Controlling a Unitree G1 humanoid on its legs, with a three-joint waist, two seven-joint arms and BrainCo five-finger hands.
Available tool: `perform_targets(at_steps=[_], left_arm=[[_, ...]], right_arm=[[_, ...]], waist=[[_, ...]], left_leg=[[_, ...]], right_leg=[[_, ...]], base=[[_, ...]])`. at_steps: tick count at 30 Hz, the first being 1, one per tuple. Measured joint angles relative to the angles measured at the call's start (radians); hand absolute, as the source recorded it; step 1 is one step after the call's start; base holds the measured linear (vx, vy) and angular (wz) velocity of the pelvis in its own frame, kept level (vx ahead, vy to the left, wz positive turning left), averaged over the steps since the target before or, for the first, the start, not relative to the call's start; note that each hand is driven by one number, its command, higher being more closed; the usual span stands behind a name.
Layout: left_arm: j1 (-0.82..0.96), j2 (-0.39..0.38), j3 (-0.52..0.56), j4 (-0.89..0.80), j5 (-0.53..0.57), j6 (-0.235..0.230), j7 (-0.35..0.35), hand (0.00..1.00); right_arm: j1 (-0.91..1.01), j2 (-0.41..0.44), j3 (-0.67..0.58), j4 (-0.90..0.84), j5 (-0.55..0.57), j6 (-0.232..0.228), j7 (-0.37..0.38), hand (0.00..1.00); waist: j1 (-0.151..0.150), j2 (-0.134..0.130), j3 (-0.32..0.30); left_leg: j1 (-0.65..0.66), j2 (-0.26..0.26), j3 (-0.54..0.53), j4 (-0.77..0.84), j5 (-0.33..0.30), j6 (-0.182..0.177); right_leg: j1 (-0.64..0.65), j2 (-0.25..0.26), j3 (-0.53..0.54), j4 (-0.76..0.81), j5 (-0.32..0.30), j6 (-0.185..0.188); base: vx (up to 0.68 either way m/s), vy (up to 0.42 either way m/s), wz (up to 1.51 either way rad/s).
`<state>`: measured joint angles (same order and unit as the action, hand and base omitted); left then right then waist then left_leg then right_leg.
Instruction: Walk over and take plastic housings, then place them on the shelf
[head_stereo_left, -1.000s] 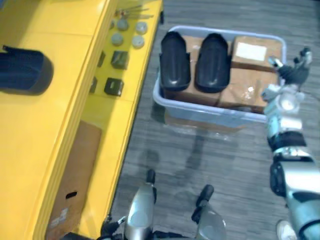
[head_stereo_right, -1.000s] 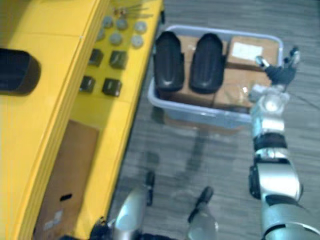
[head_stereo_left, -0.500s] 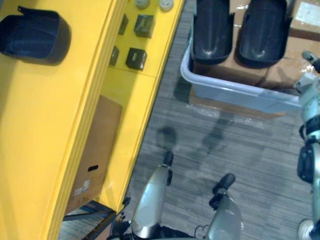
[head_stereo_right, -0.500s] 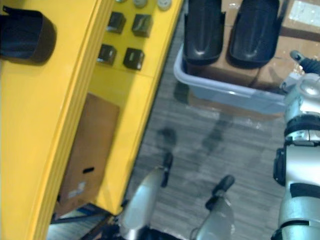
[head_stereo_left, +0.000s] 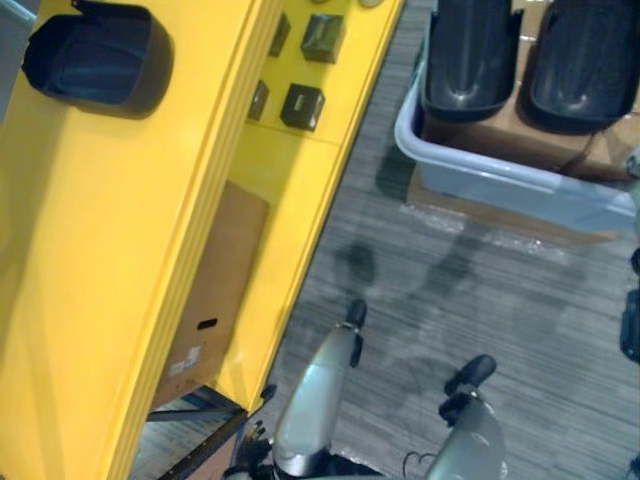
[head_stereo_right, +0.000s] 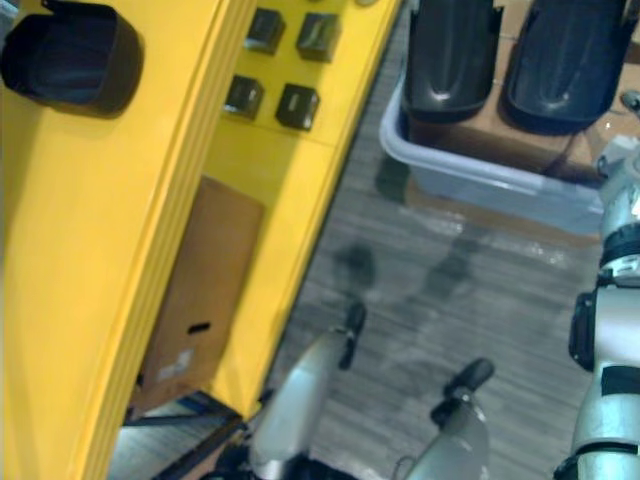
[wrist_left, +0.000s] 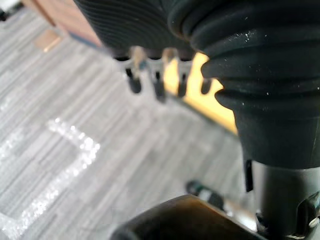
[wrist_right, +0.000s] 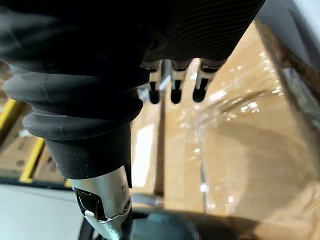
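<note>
The right hand (wrist_right: 173, 86) hangs released, its fingers straight and holding nothing, above the taped cardboard boxes (wrist_right: 235, 150) that lie in the grey bin (head_stereo_left: 500, 185). In the right eye view its arm stands at the right edge, by the bin's near right corner. The left hand (wrist_left: 157, 84) is also slack and empty, its fingers pointing down over the grey carpet floor (wrist_left: 75, 125).

Two black plastic housings (head_stereo_left: 470, 55) (head_stereo_left: 585, 65) lie side by side on the boxes in the bin, touching neither hand. A third housing (head_stereo_left: 95, 65) lies on the top of the yellow shelf (head_stereo_left: 120, 260), well apart from the bin. On a lower level of the shelf sit small dark square parts (head_stereo_left: 302, 105), and beside them a brown cardboard box (head_stereo_left: 215, 290).

Compared with a second ago the whole view has shifted: the camera has moved, so the bin and shelf now show nearer the top, and the right hand, then plainly over the bin's right side, is cut off by the edge. The housings lie in the same places.
</note>
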<state>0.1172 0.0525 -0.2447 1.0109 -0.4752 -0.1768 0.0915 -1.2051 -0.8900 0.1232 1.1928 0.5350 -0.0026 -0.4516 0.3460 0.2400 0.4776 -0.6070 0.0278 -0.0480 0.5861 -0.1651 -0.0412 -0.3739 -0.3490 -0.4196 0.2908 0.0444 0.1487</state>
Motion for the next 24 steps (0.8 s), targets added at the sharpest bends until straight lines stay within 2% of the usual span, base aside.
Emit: perform_targets(at_steps=[3,4,8,10,11,16,19,21,24], left_arm=[[-0.003,0.000,-0.014,0.000,-0.012,-0.005,-0.002,0.00],[-0.003,0.000,-0.014,0.000,-0.028,-0.005,-0.007,0.00],[-0.003,0.000,-0.018,0.001,-0.031,-0.016,-0.022,0.00],[-0.006,0.000,-0.025,0.001,-0.036,-0.022,-0.029,0.00],[-0.009,0.000,-0.034,0.001,-0.038,-0.030,-0.030,0.00],[-0.013,0.000,-0.048,0.007,-0.060,-0.040,-0.036,0.00],[-0.013,0.000,-0.053,0.014,-0.070,-0.044,-0.052,0.00],[-0.013,0.000,-0.054,0.016,-0.070,-0.053,-0.058,0.00],[-0.013,0.000,-0.063,0.030,-0.074,-0.077,-0.066,0.00]], right_arm=[[-0.010,-0.004,0.018,0.000,0.001,0.001,-0.004,0.00],[-0.010,-0.004,0.019,0.003,0.002,0.007,-0.004,0.00],[-0.024,-0.006,0.039,0.002,0.003,0.018,-0.003,0.00],[-0.025,-0.025,0.039,0.002,0.003,0.034,-0.008,0.00],[-0.027,-0.043,0.039,0.002,0.003,0.051,-0.017,1.00],[-0.055,-0.080,0.040,0.003,0.009,0.108,-0.056,1.00],[-0.057,-0.138,0.056,0.014,0.012,0.196,-0.070,1.00],[-0.057,-0.160,0.056,0.015,0.019,0.228,-0.076,1.00],[-0.058,-0.184,0.052,0.020,0.019,0.253,-0.076,1.00]], waist=[[0.011,0.013,-0.009],[0.022,0.013,-0.009],[0.035,0.015,-0.011],[0.055,0.015,-0.011],[0.071,0.015,-0.011],[0.084,0.024,-0.017],[0.104,0.031,-0.022],[0.107,0.036,-0.026],[0.110,0.039,-0.028]], left_leg=[[-0.031,-0.001,-0.006,0.015,-0.006,0.003],[-0.034,-0.002,-0.004,0.015,-0.006,0.003],[-0.049,-0.004,-0.015,0.015,-0.006,0.003],[-0.058,-0.005,-0.018,0.015,-0.007,0.003],[-0.062,-0.005,-0.018,0.016,-0.010,0.004],[-0.092,-0.008,-0.025,0.037,-0.023,0.011],[-0.100,-0.009,-0.020,0.047,-0.037,0.015],[-0.106,-0.010,-0.021,0.049,-0.040,0.017],[-0.113,-0.009,-0.024,0.046,-0.039,0.017]], right_leg=[[-0.011,-0.004,-0.021,-0.006,0.001,0.001],[-0.013,-0.006,-0.022,-0.008,0.003,0.003],[-0.013,-0.003,-0.042,-0.014,0.004,0.006],[-0.022,-0.002,-0.045,-0.022,0.009,0.012],[-0.024,-0.002,-0.045,-0.025,0.008,0.011],[-0.029,0.000,-0.061,-0.042,0.009,0.012],[-0.025,-0.004,-0.077,-0.059,0.016,0.012],[-0.024,-0.004,-0.085,-0.064,0.016,0.013],[-0.018,-0.002,-0.099,-0.074,0.026,0.028]], base=[[-0.01,0.028,0.03],[0.00,0.000,0.00],[0.04,-0.013,0.07],[0.01,-0.009,0.03],[0.00,0.000,0.00],[0.00,0.006,0.04],[0.01,0.007,-0.04],[0.02,-0.008,0.02],[0.06,-0.033,0.03]])
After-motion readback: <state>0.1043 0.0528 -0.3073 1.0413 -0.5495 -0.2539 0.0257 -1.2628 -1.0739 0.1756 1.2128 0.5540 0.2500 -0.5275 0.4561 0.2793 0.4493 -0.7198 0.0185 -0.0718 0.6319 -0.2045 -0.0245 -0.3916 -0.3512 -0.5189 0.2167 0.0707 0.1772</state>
